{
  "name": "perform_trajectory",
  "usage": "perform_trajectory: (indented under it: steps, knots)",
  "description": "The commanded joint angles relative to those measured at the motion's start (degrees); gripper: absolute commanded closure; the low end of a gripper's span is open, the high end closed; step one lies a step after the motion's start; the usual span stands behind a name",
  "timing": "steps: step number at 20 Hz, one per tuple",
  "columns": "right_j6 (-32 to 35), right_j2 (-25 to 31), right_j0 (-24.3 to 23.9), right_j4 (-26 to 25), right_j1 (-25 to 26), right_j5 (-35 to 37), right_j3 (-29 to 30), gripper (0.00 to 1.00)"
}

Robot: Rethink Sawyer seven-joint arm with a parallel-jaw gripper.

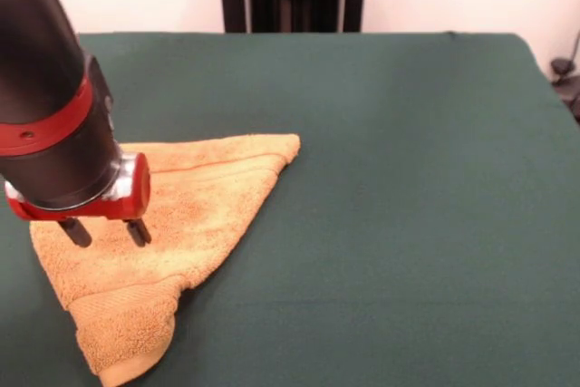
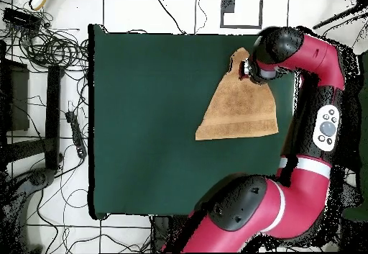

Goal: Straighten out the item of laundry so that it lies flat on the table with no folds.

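Towel (image 1: 172,224) near table (image 1: 408,224) edge, seemingly folded.

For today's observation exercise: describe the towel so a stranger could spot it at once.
Start at the dark green table. Under the robot's hand lies the golden-orange towel, folded into a rough triangle. It is the only cloth item lying on the table.

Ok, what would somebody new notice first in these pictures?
Probably the golden-orange towel, folded into a rough triangle near one edge of the dark green table. Next, the red and black arm, whose gripper hangs open just above the towel.
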Motion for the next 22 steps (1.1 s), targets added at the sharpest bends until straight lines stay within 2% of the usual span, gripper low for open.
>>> perform_trajectory:
  steps: [1,9,15,22]
  knots:
    - [7.6,-0.6,4.6,2.0,0.1,-2.8,10.3,0.0]
    - [11.6,-1.4,6.8,3.5,1.4,-1.7,7.4,0.0]
    - [12.1,0.7,8.5,2.6,5.5,3.6,-1.6,0.0]
    - [9.7,5.7,9.2,-1.4,9.7,7.0,-10.6,0.0]
